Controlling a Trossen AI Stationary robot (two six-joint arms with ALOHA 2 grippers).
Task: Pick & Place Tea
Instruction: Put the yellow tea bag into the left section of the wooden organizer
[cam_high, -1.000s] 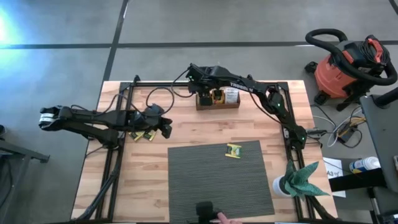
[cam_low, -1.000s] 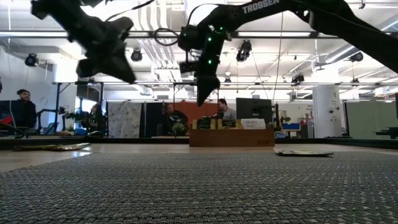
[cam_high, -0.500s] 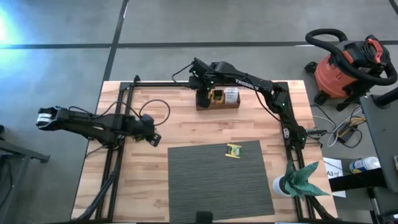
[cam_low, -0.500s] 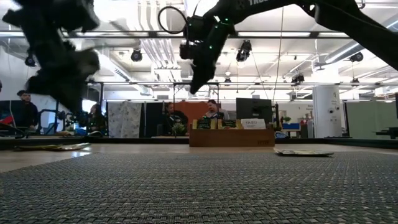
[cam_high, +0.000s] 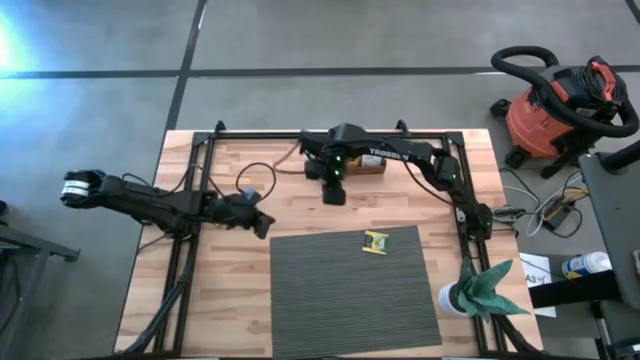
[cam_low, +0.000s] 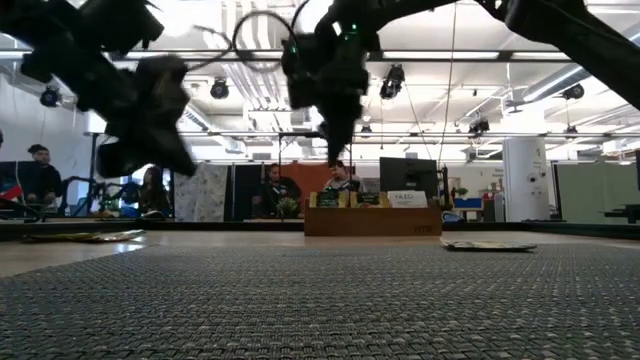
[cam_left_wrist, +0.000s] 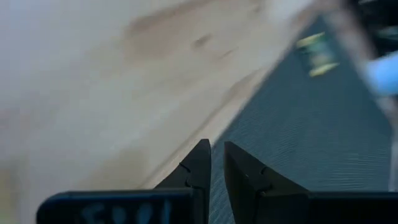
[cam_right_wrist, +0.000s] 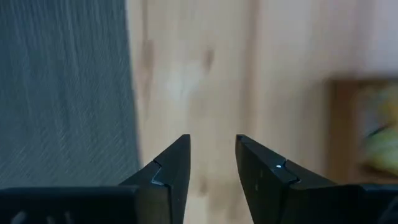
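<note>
Arms: two — the left gripper (cam_high: 262, 224) hangs over bare wood just off the mat's 10 o'clock corner; the right gripper (cam_high: 336, 192) hangs over bare wood just in front of the tray.
Left claw: in the left wrist view its fingers (cam_left_wrist: 200, 163) stand nearly together with a thin gap, and nothing is seen between them.
Right claw: in the right wrist view the fingers (cam_right_wrist: 176, 160) stand clearly apart with bare wood showing between them — empty.
Tea sachets counted: one yellow-green sachet (cam_high: 375, 241) lies alone on the grey mat (cam_high: 340, 300), toward the mat's 1 o'clock; any others cannot be counted here.
Tray: one brown wooden tray (cam_high: 372, 168) at the table's 12 o'clock, mostly hidden by the right arm from above; the low view shows small packets standing in it (cam_low: 372, 221), number unclear.
Change, left: a second ago some yellow sachets showed on the wood by the left gripper; now the arm covers that spot and its gripper has swung toward the mat.
Change, right: the gripper stood over the tray's left end; it has since pulled off the tray toward the mat.
Mat edge: a dark object seen at its 6 o'clock edge earlier is gone.
</note>
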